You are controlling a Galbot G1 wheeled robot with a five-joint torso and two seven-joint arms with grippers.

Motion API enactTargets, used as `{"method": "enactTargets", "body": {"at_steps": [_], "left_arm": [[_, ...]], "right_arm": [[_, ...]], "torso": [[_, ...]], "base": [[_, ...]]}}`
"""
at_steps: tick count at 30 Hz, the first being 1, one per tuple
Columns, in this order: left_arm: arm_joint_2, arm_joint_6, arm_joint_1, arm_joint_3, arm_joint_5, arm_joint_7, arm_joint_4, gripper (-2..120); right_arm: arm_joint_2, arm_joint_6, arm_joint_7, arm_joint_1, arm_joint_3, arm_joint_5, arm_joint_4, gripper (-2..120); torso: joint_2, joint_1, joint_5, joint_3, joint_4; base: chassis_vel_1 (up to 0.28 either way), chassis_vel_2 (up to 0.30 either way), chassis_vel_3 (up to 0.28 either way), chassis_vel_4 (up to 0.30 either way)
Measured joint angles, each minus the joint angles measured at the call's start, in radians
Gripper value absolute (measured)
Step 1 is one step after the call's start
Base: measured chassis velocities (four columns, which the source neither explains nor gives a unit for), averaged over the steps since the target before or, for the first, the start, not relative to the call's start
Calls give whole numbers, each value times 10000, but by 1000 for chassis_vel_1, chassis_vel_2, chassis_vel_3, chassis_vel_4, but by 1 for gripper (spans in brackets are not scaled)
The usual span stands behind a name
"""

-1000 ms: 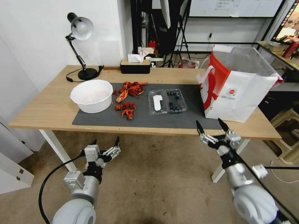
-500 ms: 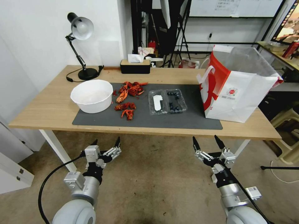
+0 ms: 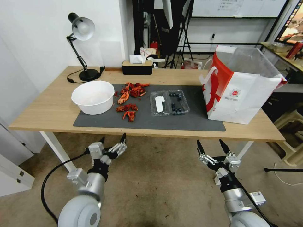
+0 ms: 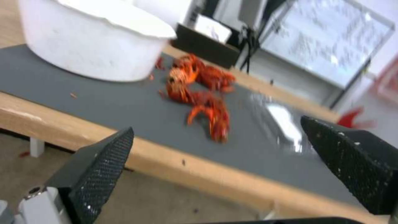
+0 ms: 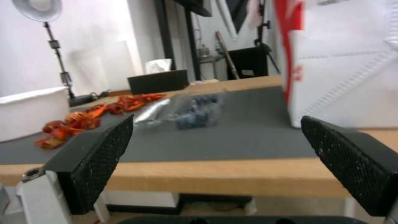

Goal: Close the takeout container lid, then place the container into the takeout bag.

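The takeout container (image 3: 179, 102) lies open on the grey mat, its tray holding dark blueberries. The lid (image 3: 160, 104), clear with a white label, is folded flat on the tray's left. The takeout bag (image 3: 241, 85), white and red, stands open at the table's right end. Both grippers hang a little above and in front of the table edge. My left gripper (image 3: 113, 137) is open, facing the crayfish and the lid (image 4: 286, 124). My right gripper (image 3: 209, 142) is open too, and its wrist view looks across the edge at the container (image 5: 195, 110) and the bag (image 5: 344, 62).
A large white bowl (image 3: 93, 96) sits at the mat's left, with red crayfish pieces (image 3: 129, 101) between it and the container. A desk lamp (image 3: 82, 47) and a black tissue box (image 3: 137, 66) stand at the back. The wooden table edge (image 3: 151, 132) runs just ahead of both grippers.
The right gripper dropped a little and drew back, then held nearly still. The left gripper rose slightly and shifted right toward the table.
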Motion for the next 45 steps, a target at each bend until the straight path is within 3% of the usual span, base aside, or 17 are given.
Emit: {"method": "enactTargets", "body": {"at_steps": [3, 8, 19, 24, 27, 31, 40, 45], "left_arm": [[123, -91, -130, 72, -867, -271, -282, 100], [489, 196, -953, 780, -2823, -818, -621, 100], [635, -73, -2806, 2524, -5637, -1632, -146, 100], [561, -165, -3520, 3012, -6025, -2177, 326, 100], [245, -256, -4509, 3733, -5961, -2935, 1105, 100], [-117, -554, -5403, 4333, -5904, -3306, 1954, 100], [-632, -830, -6399, 4827, -5849, -3746, 3038, 100], [-1131, -920, -6951, 5089, -5865, -4854, 3626, 100]], "right_arm": [[-174, -84, 8, 296, -202, 69, -72, 100], [-226, -83, 5, 135, -140, 65, -46, 100], [-55, 53, -125, -562, 173, -265, 266, 100], [58, 116, -126, -750, 264, -431, 347, 100], [224, 176, -124, -938, 314, -618, 342, 100], [365, 207, -103, -975, 284, -837, 258, 100], [534, 210, -69, -1136, 245, -1133, 258, 100], [594, 241, -45, -1187, 255, -1225, 217, 100]], "torso": [[0, 1, 6, 0, 9], [0, 1, 0, 0, -4], [0, 0, 1, 0, 0], [0, 0, 1, 0, -1], [0, 1, 1, 0, -4], [0, 0, 2, 1, -3], [0, -2, 2, 0, -1], [1, -1, 2, 0, -1]], "base": [[0, 0, 0, 0], [0, 0, 0, 0], [0, 0, 0, 0], [0, 0, 0, 0], [0, 0, 0, 0], [0, 0, 0, 0], [0, 0, 0, 0], [0, 0, 0, 0]]}}
